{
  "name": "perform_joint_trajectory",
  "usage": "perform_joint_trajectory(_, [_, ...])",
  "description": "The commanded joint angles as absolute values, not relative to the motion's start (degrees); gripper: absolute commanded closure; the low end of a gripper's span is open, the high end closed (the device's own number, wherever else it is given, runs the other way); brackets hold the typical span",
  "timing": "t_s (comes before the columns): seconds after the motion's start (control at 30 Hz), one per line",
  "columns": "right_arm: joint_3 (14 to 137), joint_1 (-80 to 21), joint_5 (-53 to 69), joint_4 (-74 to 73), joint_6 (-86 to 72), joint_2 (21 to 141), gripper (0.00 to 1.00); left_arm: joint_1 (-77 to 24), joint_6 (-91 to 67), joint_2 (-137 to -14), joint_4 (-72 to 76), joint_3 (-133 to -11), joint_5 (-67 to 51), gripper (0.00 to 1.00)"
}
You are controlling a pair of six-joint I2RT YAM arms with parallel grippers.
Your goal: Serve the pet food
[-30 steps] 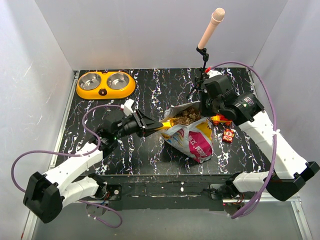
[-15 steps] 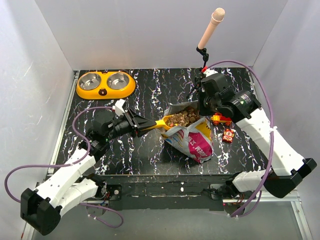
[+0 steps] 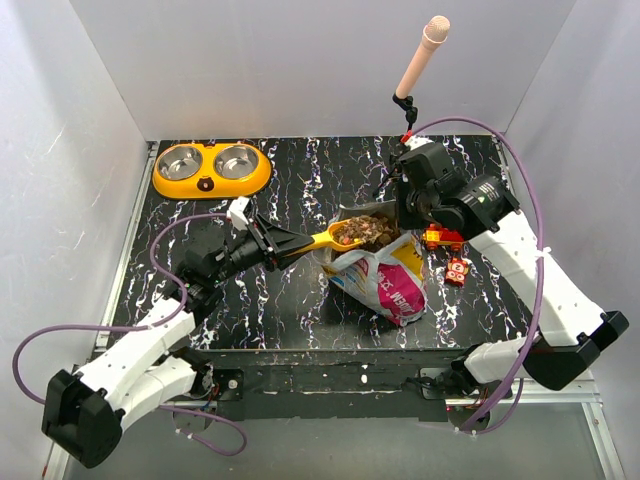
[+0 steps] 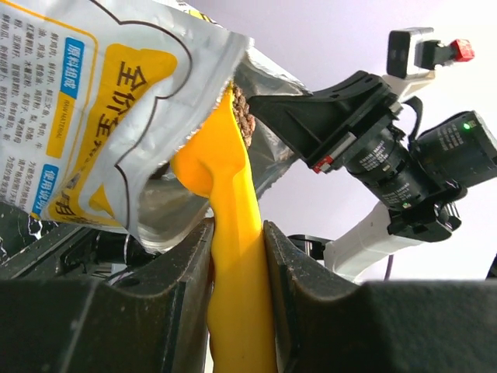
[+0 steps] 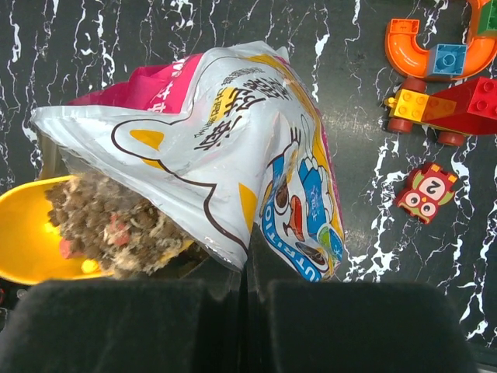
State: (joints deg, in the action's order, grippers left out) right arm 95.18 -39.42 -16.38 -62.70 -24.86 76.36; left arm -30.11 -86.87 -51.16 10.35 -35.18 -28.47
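My left gripper (image 3: 272, 244) is shut on the handle of a yellow scoop (image 3: 332, 237); its bowl, full of brown kibble (image 3: 352, 231), sits at the mouth of the food bag (image 3: 385, 275). In the left wrist view the yellow handle (image 4: 237, 264) runs between my fingers up into the bag (image 4: 109, 101). My right gripper (image 3: 405, 212) is shut on the bag's top edge and holds the mouth open. In the right wrist view the bag (image 5: 233, 155) hangs from my gripper (image 5: 247, 268), with kibble (image 5: 116, 221) heaped on the scoop (image 5: 27, 237). The yellow double bowl (image 3: 211, 168) stands at the back left.
Toy bricks (image 3: 445, 240) and a red tile (image 3: 458, 271) lie right of the bag; they also show in the right wrist view (image 5: 443, 78). A microphone on a stand (image 3: 418, 68) rises at the back right. White walls enclose the black marbled table (image 3: 300, 300).
My left gripper has lifted the scoop a little at the bag's mouth with kibble in it. The right gripper has stayed almost still with the bag.
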Motion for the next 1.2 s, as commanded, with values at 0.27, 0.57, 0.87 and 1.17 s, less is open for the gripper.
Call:
perform_joint_trajectory(0.27, [102.0, -39.0, -17.1, -56.4, -25.0, 74.8, 0.99, -30.4, -90.4, -51.0, 9.4, -33.6, -21.4, 1.0])
perform_joint_trajectory(0.57, [102.4, -38.9, -17.0, -56.0, -24.3, 75.3, 0.99, -30.2, -84.8, -55.0, 0.4, -40.2, -24.6, 1.0])
perform_joint_trajectory(0.87, [103.5, -38.9, -17.0, -56.4, -23.9, 75.7, 0.99, -30.6, -81.8, -53.3, -2.0, -43.8, -22.2, 1.0])
perform_joint_trajectory(1.17, [99.5, -38.8, -16.9, -54.3, -24.1, 73.4, 0.99, -29.4, -83.1, -52.4, -2.6, -42.5, -24.3, 1.0])
